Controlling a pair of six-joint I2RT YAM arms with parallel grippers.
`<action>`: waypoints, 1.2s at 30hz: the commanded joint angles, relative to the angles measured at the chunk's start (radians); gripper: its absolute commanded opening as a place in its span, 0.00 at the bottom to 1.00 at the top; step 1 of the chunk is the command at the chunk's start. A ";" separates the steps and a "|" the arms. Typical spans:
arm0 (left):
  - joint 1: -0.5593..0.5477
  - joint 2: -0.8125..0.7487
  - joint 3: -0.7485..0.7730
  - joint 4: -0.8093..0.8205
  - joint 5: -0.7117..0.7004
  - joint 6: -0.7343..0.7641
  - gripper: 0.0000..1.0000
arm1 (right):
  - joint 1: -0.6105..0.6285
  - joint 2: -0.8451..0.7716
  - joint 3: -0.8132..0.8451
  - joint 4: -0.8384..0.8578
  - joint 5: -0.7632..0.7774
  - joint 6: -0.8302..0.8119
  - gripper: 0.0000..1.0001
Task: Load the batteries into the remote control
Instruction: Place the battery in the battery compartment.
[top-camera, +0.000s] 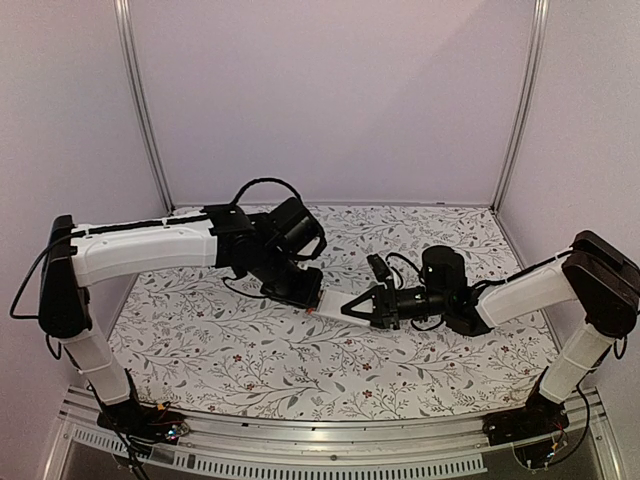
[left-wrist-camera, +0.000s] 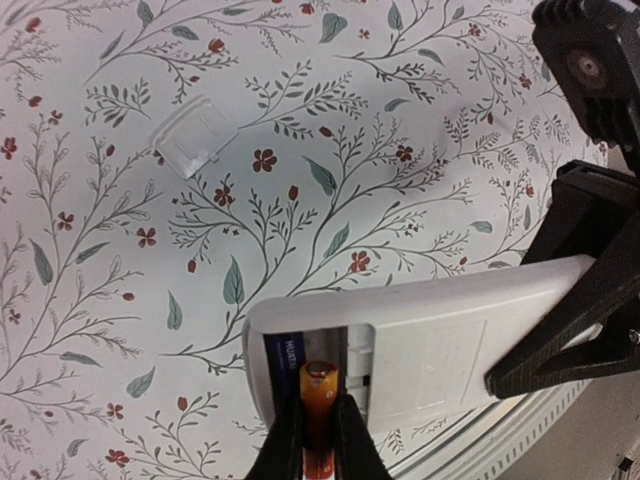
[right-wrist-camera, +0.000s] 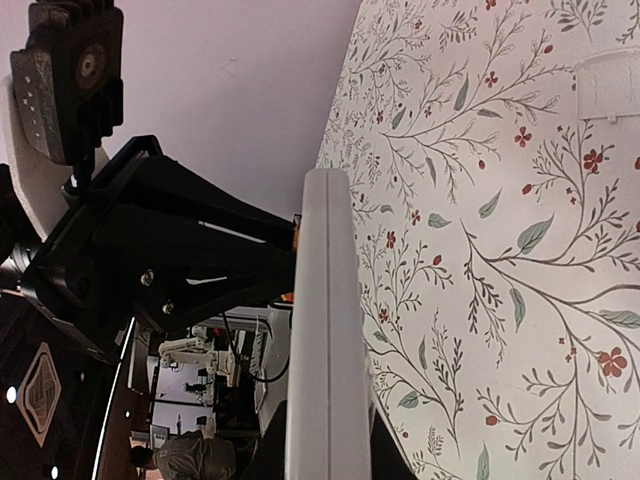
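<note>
The remote control (left-wrist-camera: 470, 345) hangs above the table with its white back toward the left wrist camera and its battery bay open. A dark blue battery (left-wrist-camera: 284, 362) lies in the bay's outer slot. My left gripper (left-wrist-camera: 320, 408) is shut on the orange battery (left-wrist-camera: 321, 392), whose tip is inside the empty slot beside it. My right gripper (right-wrist-camera: 325, 440) is shut on the remote (right-wrist-camera: 325, 330), seen edge-on there, gripping its far end. From above, the two grippers meet at the remote (top-camera: 332, 303) over the middle of the table.
A clear plastic battery cover (left-wrist-camera: 195, 136) lies flat on the flowered tablecloth, also seen as the cover (right-wrist-camera: 608, 85) in the right wrist view. The left arm's black wrist (right-wrist-camera: 150, 260) crowds close beside the remote. Walls close off the back and sides of the table.
</note>
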 joint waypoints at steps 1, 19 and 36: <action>-0.012 0.027 0.026 -0.013 -0.025 -0.008 0.08 | 0.020 0.008 0.008 0.091 -0.024 0.006 0.00; -0.009 0.038 0.032 -0.015 -0.031 -0.019 0.20 | 0.025 0.009 0.008 0.111 -0.022 0.021 0.00; 0.002 -0.054 0.026 0.027 -0.026 0.035 0.34 | 0.024 -0.001 -0.009 0.117 -0.028 0.028 0.00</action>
